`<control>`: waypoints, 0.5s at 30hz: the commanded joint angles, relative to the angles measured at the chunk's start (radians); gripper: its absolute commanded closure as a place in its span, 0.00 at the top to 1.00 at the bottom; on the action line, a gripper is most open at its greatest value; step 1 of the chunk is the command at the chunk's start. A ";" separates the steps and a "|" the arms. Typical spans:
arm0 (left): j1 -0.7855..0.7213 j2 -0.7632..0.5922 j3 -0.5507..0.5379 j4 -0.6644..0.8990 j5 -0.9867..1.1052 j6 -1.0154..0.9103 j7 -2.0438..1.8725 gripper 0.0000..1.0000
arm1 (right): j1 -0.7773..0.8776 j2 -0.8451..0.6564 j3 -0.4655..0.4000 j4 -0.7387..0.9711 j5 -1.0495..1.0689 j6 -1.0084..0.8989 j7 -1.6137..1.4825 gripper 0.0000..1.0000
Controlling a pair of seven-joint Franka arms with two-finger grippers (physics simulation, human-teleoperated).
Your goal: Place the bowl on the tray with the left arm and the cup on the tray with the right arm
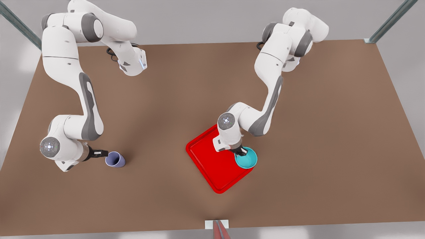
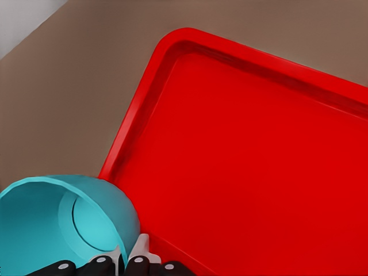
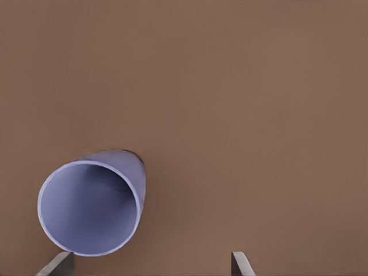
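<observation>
At the lower left of the frame, the right gripper (image 1: 101, 153) sits low over the brown table (image 1: 166, 109) with its black tip touching or just short of the rim of the lavender cup (image 1: 115, 159). From the right wrist view the cup (image 3: 92, 202) shows its open mouth, and the two fingertips (image 3: 57, 265) stand wide apart, one right by the cup's rim and the other off over bare table; they do not straddle the cup. The cup rests on the table, well apart from the tray.

Moving rightward to the lower centre of the front view, the red tray (image 1: 212, 166) lies on the table, turned at an angle. At its right-hand corner the left gripper (image 1: 241, 152) pinches the rim of the teal bowl (image 1: 247, 160), which overlaps the tray's edge. In the left wrist view the fingers (image 2: 142, 253) are closed narrowly on the wall of the bowl (image 2: 52, 221), which is tilted, its mouth toward the camera, beside the raised rim of the tray (image 2: 241, 172). Whether the bowl touches the tray cannot be told.
</observation>
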 commanded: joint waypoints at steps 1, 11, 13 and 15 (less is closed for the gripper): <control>-0.005 0.006 0.003 0.004 -0.161 0.012 0.003 0.26 | -0.001 0.007 0.000 0.000 0.001 0.000 0.000 1.00; -0.051 0.097 0.031 0.022 -0.164 0.092 -0.029 1.00 | -0.001 0.068 0.000 0.014 0.018 0.003 -0.002 1.00; -0.057 0.095 0.034 0.022 -0.187 0.090 -0.031 1.00 | 0.000 0.075 0.000 0.014 0.018 0.003 -0.002 1.00; -0.063 0.086 0.031 0.021 -0.188 0.076 -0.061 1.00 | 0.000 0.079 0.000 0.014 0.031 0.003 -0.002 1.00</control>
